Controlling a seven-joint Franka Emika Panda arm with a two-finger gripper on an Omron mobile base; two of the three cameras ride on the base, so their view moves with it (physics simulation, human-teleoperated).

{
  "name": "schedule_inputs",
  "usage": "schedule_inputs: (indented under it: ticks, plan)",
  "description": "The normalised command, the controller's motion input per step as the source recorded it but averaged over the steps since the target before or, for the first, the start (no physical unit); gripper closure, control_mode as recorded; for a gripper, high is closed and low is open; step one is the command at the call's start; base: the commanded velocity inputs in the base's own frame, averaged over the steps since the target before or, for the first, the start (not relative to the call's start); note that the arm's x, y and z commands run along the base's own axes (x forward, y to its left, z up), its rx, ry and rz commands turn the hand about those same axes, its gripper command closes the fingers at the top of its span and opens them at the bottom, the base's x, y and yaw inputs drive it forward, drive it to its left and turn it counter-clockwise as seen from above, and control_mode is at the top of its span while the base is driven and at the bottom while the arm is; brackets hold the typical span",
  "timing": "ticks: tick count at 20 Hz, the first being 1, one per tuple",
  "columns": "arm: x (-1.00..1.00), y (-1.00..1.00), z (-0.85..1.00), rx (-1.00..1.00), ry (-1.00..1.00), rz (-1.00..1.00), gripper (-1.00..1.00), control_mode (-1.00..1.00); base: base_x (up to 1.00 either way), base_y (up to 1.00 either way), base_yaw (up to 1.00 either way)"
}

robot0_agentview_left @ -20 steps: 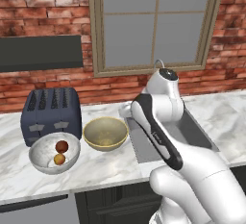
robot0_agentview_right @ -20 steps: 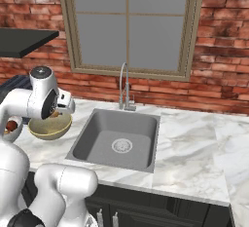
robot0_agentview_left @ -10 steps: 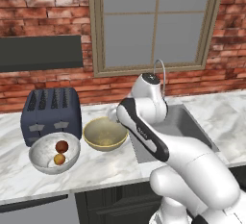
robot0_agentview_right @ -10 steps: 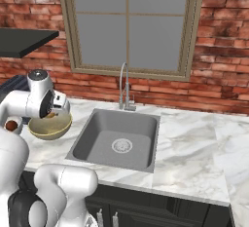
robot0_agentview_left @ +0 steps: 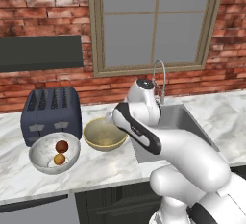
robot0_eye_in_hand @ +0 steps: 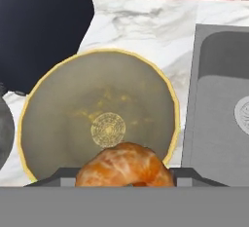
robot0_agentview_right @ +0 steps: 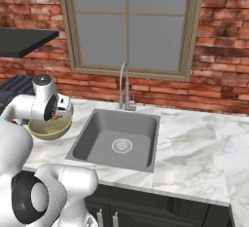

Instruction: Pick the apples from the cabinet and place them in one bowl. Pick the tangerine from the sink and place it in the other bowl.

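Note:
My gripper point(robot0_eye_in_hand: 125, 179) is shut on the tangerine point(robot0_eye_in_hand: 124, 165), a small orange fruit held between the fingertips. It hangs over the near rim of the tan-olive other bowl point(robot0_eye_in_hand: 99, 119), which has nothing inside. In the right base view the gripper point(robot0_agentview_right: 59, 118) sits just above that bowl point(robot0_agentview_right: 47, 129). The pale grey-white bowl point(robot0_agentview_left: 54, 153) holds the dark red apple point(robot0_agentview_left: 61, 146) and the yellow-orange apple point(robot0_agentview_left: 59, 159). Right of the tan bowl lies the grey sink point(robot0_agentview_right: 116, 138). The dark cabinet shelf point(robot0_agentview_left: 41, 53) is on the brick wall.
A dark blue toaster point(robot0_agentview_left: 50, 115) stands behind the two bowls. The curved chrome faucet point(robot0_agentview_right: 124, 87) rises behind the sink. Marble counter point(robot0_agentview_right: 194, 148) stretches to the right of the sink. My own arm point(robot0_agentview_left: 144, 136) crosses between bowl and sink in the left base view.
The arm has edged slightly left and down above the tan-olive bowl, carrying the tangerine. The apples and both bowls have not moved.

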Motion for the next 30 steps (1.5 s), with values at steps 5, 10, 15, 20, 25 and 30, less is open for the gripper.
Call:
schedule_inputs:
  ticks: [5,10,15,20,25,30]
  plan:
    - [0.33,0.2,-0.06,-0.02,0.05,0.0,1.0,-1.0,0.0,0.0,0.0]
    - [0.22,0.37,0.0,0.0,0.13,0.0,1.0,-1.0,0.0,0.0,0.0]
    - [0.26,0.29,-0.17,-0.02,0.06,0.0,1.0,-1.0,0.0,0.0,0.0]
    - [0.18,0.19,-0.22,-0.04,0.03,0.0,1.0,-1.0,0.0,0.0,0.0]
    - [0.01,0.08,-0.23,-0.01,0.0,0.0,1.0,-1.0,0.0,0.0,0.0]
    - [0.0,0.03,-0.32,-0.02,0.0,0.01,1.0,-1.0,0.0,0.0,0.0]
